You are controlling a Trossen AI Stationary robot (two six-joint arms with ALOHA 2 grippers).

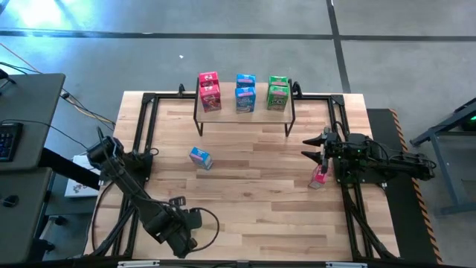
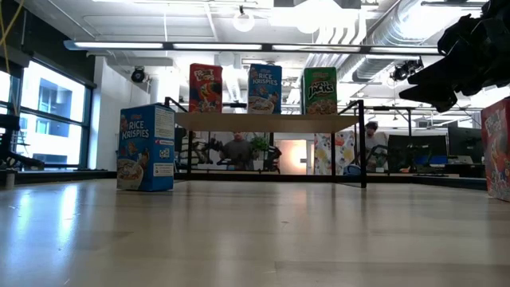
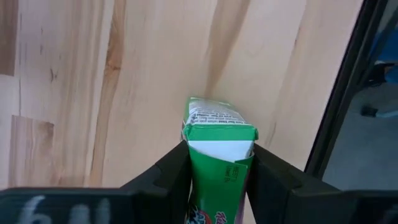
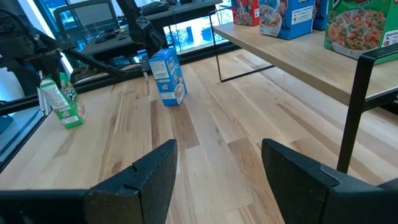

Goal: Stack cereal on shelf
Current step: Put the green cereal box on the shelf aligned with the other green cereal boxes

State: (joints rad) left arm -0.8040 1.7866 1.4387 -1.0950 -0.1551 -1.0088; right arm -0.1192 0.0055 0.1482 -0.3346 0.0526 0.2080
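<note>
The shelf (image 1: 245, 112) stands at the table's far edge and carries two red-pink (image 1: 210, 91), two blue (image 1: 245, 91) and two green cereal boxes (image 1: 278, 91), one behind the other. A blue box (image 1: 200, 157) stands on the tabletop left of centre. A red-pink box (image 1: 320, 176) stands near the right edge. My left gripper (image 1: 182, 240) is at the near-left edge, shut on a green box (image 3: 217, 155). My right gripper (image 1: 314, 146) hangs open above the table, just far of the red-pink box and touching nothing. My left gripper pinches the green box between its two fingers (image 3: 168, 171), one on each opposite side. The box's end (image 3: 219, 121) sticks out past the fingertips toward the tabletop. In the right wrist view the box (image 4: 62, 99) stands roughly upright with its lower end at the tabletop; whether it rests there I cannot tell.
A black metal frame (image 1: 141, 134) runs along the table's left, right and far edges. The shelf's thin black legs (image 4: 354, 112) stand on the far part of the table. Bare wood lies between the blue box and the red-pink box. A desk with a keyboard (image 1: 7, 141) is off the left side.
</note>
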